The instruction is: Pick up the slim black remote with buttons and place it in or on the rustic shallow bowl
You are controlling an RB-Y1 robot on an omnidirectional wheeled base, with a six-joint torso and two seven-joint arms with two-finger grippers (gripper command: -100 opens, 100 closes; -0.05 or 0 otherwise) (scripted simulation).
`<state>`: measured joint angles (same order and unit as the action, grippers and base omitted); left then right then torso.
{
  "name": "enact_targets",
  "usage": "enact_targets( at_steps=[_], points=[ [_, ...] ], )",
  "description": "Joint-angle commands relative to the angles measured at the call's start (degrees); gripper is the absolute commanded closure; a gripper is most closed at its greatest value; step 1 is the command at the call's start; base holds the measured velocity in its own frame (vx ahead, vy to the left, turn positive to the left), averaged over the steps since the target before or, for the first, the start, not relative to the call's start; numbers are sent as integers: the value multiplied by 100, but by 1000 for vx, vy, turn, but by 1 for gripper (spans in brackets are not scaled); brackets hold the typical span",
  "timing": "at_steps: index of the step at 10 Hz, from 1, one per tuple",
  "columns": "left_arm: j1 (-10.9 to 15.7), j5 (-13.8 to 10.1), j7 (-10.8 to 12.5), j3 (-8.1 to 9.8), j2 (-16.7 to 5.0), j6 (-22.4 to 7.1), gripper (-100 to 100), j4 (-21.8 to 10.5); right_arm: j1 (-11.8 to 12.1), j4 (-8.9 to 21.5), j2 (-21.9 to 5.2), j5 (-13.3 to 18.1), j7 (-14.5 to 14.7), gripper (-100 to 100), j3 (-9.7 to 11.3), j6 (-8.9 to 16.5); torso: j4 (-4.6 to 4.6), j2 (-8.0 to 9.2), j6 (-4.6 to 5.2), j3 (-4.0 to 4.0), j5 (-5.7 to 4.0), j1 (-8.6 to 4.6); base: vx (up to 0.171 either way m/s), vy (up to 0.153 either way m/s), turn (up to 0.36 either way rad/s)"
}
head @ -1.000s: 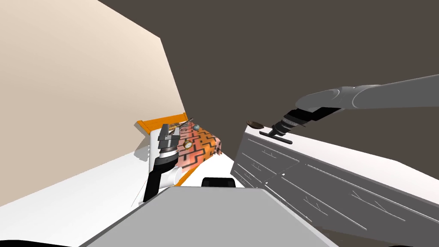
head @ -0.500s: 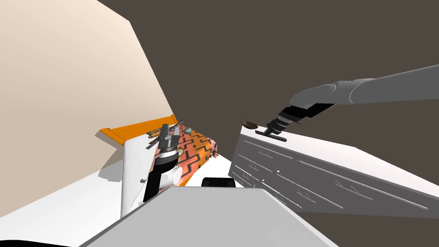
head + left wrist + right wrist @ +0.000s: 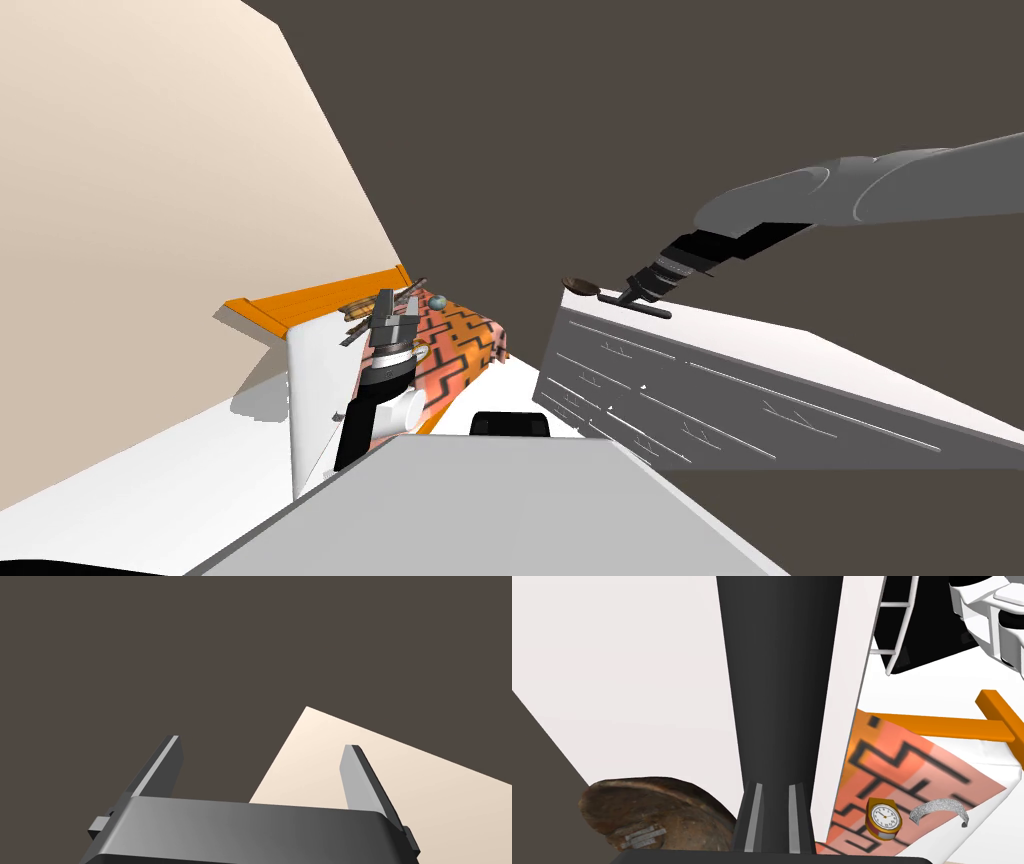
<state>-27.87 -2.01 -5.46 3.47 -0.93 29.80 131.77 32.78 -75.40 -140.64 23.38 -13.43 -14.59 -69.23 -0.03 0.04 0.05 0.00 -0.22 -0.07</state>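
Note:
My right gripper [image 3: 641, 296] is shut on the slim black remote [image 3: 640, 306], held low over the white top of a grey dresser [image 3: 760, 345]. In the right wrist view the remote [image 3: 779, 676] runs long and dark away from the gripper [image 3: 776, 786], whose fingers [image 3: 755, 811] press its sides. The brown, rough shallow bowl [image 3: 657, 816] lies just beside the gripper's body. In the head view the bowl [image 3: 580, 287] sits at the dresser's far corner, close to the remote's end. My left gripper [image 3: 396, 300] is raised by my chest, open [image 3: 262, 741] and empty.
The dresser's drawer fronts [image 3: 650, 400] face me. Left of it lies an orange patterned cloth [image 3: 892, 776] with a small gold clock [image 3: 883, 817] and a silver bangle [image 3: 939, 810]. An orange-edged white piece of furniture [image 3: 310, 300] stands by the beige wall.
My head view has swung, shifting the whole scene. My right arm has risen a little, and the remote's end has come closer to the bowl. The left arm stays as it was.

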Motion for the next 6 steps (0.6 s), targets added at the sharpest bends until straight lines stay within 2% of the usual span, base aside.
enact_targets(
  at_steps=[1,3,5,6],
  points=[
    [0,0,0,0,0,0,0,0,-177,170,1,-84,186,100,27,-168,0,0,0,0,0,0,-24,60,-54],
    [-1,0,0,0,0,0,0,0,-290,365,-17,-143,342,100,59,-390,-6,-26,-8,-15,4,17,27,81,-21],
    [-1,0,0,0,0,0,0,0,-357,468,-63,-160,399,100,77,-549,-14,-54,-15,-32,9,33,65,96,-3],
    [-1,0,0,0,0,0,0,0,-418,549,-138,-155,413,100,89,-709,-17,-61,-18,-37,10,36,112,126,10]
  ],
)
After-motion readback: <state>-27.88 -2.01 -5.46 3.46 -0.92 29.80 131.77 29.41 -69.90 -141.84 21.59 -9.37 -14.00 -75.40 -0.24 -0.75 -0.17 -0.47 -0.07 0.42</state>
